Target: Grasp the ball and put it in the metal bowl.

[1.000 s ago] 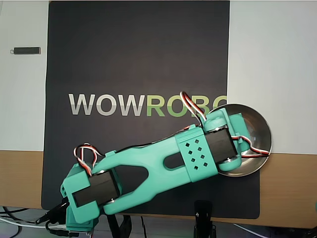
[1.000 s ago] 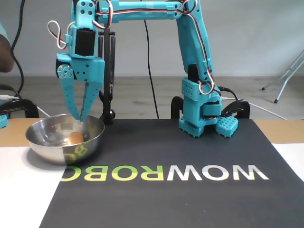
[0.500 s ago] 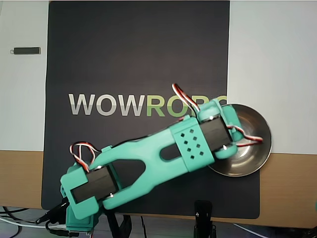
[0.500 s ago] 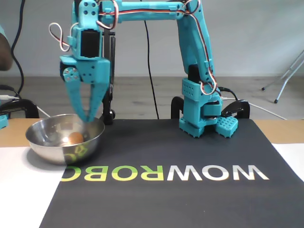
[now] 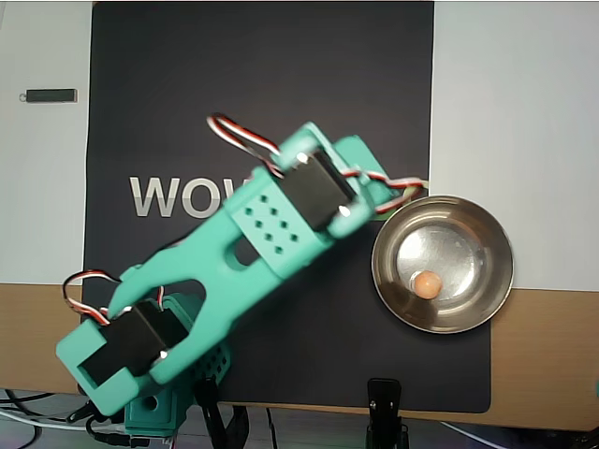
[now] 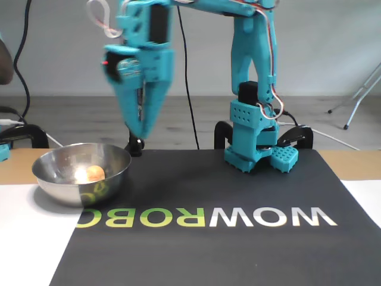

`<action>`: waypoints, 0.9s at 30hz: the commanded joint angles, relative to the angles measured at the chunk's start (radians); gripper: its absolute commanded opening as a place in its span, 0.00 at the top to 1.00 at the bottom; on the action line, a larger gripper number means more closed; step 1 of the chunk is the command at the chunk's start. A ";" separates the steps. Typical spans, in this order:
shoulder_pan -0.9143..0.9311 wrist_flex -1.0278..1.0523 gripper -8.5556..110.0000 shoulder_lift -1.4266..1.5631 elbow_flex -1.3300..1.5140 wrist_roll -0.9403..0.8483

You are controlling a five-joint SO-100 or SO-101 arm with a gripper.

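- The gripper (image 6: 140, 132) hung in the air above the black mat (image 6: 238, 238), its teal fingers pointing down and drawn together to a narrow point, with nothing between them; the fixed view was slightly blurred there, so a thin gap could not be ruled out.
- In the overhead view the gripper's fingertips were hidden under the wrist block of the arm (image 5: 271, 234), so its opening could not be read from that view.
- The ball (image 5: 428, 284) lay inside the metal bowl (image 5: 487, 234), on the flat bottom, a little toward the bowl's near rim in the overhead view.
- In the fixed view the ball (image 6: 95, 173) showed just over the bowl's front rim (image 6: 59, 187), well apart from the gripper, lower and to its left.
- The gripper touched neither ball nor bowl; in the fixed view its tip stood just right of the bowl's right rim and above it.
- The bowl sat at the mat's edge, partly on the mat and partly on the white sheet (image 5: 515, 112), near the strip of wooden desk (image 5: 543, 355).
- The mat's lettering (image 6: 208, 217) ran across its middle, partly covered by the arm in the overhead view.
- The arm's base (image 6: 253, 146) stood at the mat's far edge in the fixed view.
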 commanded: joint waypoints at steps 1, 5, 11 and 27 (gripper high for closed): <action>-0.052 0.023 0.93 0.069 -0.014 0.005; -0.138 0.023 0.93 0.095 0.012 0.006; -0.287 0.011 0.93 0.169 0.130 0.006; -0.629 0.009 0.93 0.293 0.275 0.006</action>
